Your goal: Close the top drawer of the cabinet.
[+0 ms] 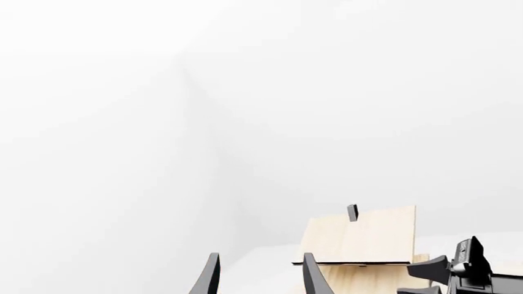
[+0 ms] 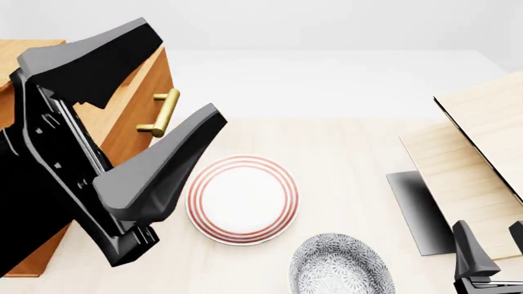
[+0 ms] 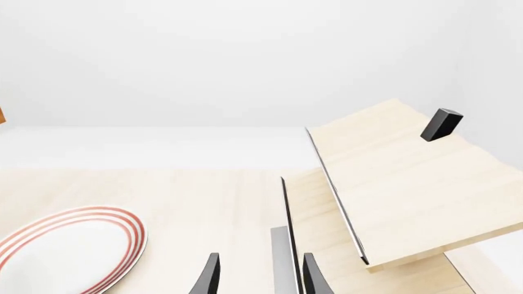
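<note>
The black left gripper is very close to the front camera and looks huge. Its two fingers are spread wide and hold nothing. The black right gripper pokes up low in the near right corner. Its fingers are spread a little, and nothing sits between them.

Next on the pale wood table lie a grey patterned bowl and a white round plate with red rings, near each other. On the right stand pale light-wood boards, leaning.

Farther back on the left is the big orange-brown wooden cabinet. Its top drawer sticks out, with a brass bar handle on its front. The left gripper hides much of it.

The drawer looks hard and stiff, and likely slides easily. It probably needs no grabbing, just a flat push on the front wood beside the smooth, slippery-looking handle
</note>
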### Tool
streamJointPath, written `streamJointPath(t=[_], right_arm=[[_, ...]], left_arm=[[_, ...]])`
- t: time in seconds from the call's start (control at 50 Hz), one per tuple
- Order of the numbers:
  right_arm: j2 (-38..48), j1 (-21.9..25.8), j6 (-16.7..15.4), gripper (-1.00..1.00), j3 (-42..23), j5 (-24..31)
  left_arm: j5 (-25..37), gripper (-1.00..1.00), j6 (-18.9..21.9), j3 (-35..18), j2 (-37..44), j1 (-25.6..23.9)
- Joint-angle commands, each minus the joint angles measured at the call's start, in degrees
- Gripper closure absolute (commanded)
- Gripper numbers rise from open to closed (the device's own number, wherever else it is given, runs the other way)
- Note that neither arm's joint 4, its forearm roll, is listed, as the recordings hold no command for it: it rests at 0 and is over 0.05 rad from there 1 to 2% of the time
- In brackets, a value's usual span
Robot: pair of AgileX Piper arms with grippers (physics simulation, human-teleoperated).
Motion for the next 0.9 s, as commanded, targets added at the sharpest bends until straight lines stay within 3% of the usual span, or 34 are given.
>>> streamJointPath(t=[0.02,0.12,0.48,0.64,0.9], right_arm=[[0.00,0.00,0.00,-1.00,0.00,-0.01],[0.00,-0.01,0.00,-1.00,0.00,0.00],[0.00,-0.01,0.00,-1.00,0.00,0.00],[0.00,-0.01,-0.01,-1.00,0.00,-0.01],[0.00,0.01,0.00,-1.00,0.00,0.00]], left_arm=[[-2.23,-1.00,2.67,-2.53,5.93,-2.93],[-4.05,-1.00,6.40,-2.78,10.34,-5.53],[-7.05,-1.00,12.89,-2.17,19.18,-0.77],[-5.42,-1.00,16.01,-4.37,21.02,1.57],[-3.27,-1.00,22.69,-1.07,24.36,3.76]])
